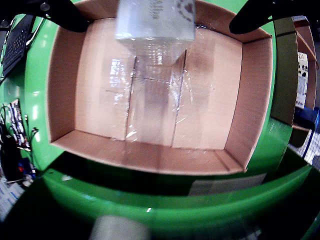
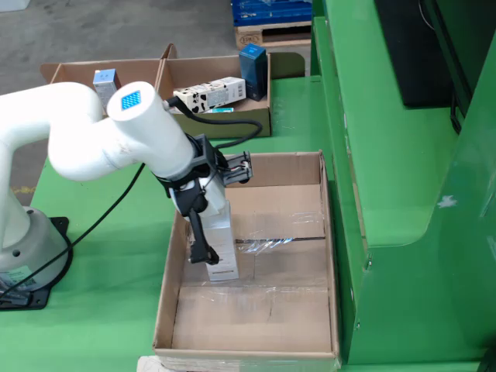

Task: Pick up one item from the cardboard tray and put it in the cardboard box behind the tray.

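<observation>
My gripper is open around a tall white box, with black fingers on either side of it. In the fixed view this white box is upright inside the large open cardboard box, near its left wall. I cannot tell whether it touches the floor. The wrist view looks straight down into the cardboard box, which has only clear tape on its floor. The cardboard tray stands beyond it with a spotted white carton and a blue box.
The tray's left compartment holds a small white and blue box. A tall green machine frame runs along the right of the cardboard box. The arm's base and black cable are at the left on the green table.
</observation>
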Action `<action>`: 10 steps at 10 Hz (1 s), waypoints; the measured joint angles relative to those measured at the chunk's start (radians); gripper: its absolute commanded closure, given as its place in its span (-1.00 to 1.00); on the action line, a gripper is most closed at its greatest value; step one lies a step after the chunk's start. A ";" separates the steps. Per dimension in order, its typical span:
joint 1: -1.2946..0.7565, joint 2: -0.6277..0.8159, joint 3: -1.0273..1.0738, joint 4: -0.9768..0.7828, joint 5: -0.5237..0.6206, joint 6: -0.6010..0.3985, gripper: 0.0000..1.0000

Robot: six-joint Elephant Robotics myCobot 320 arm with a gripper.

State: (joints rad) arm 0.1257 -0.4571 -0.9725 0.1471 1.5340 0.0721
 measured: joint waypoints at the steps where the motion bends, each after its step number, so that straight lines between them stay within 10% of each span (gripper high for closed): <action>1: 0.000 -0.054 0.049 -0.024 0.017 -0.012 -1.00; 6: -0.002 -0.069 0.074 -0.034 0.011 -0.014 -1.00; 10: -0.002 -0.069 0.074 -0.034 0.011 -0.014 -0.20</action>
State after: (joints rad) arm 0.1241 -0.5260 -0.8988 0.1134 1.5446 0.0581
